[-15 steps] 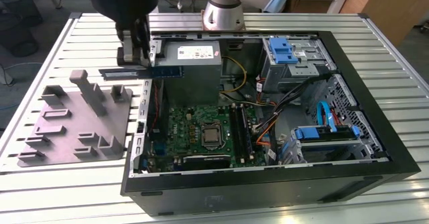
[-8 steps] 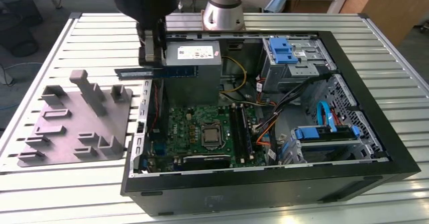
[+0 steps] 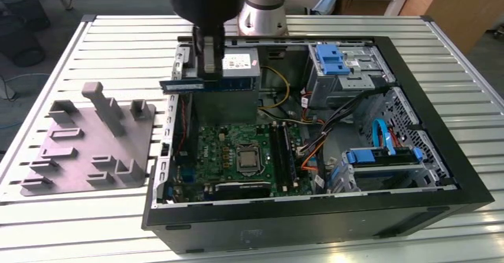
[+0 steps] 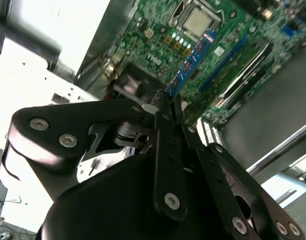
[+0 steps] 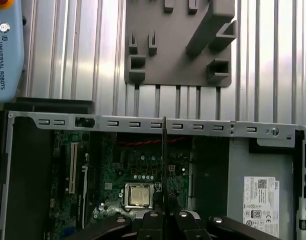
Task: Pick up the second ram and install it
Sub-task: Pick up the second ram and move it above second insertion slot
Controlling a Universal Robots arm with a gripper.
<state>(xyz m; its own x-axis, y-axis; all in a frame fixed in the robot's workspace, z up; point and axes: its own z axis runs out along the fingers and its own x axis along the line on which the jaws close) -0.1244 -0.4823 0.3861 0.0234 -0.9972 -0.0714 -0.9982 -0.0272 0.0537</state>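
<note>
1. We see the jaws closed on the second ram point(image 3: 206, 85). They pinch it near its middle, and the stick hangs level and on edge in the air.
2. In the exterior view the stick hangs over the far corner of the open computer case point(image 3: 315, 224), on the exterior view's left. It is in front of the power supply point(image 3: 240, 62) and well clear of the motherboard point(image 3: 228, 157) below.
3. One end of the stick reaches about as far as the case wall on that side.
4. In the second wrist view the stick point(image 4: 193, 57) juts out from between the closed jaws, with the green board beyond it.
5. In the first wrist view we see it edge-on as a thin dark line point(image 5: 164, 160) above the processor socket point(image 5: 138, 195).
6. A dark strip point(image 3: 285, 151) stands beside the socket. It may be a stick already seated in a slot, but we cannot be sure from this angle.
7. The grey fixture point(image 3: 87, 139) lies flat on the desk point(image 3: 118, 33) near the edge on the exterior view's left. It is beside the case and apart from the stick.
</note>
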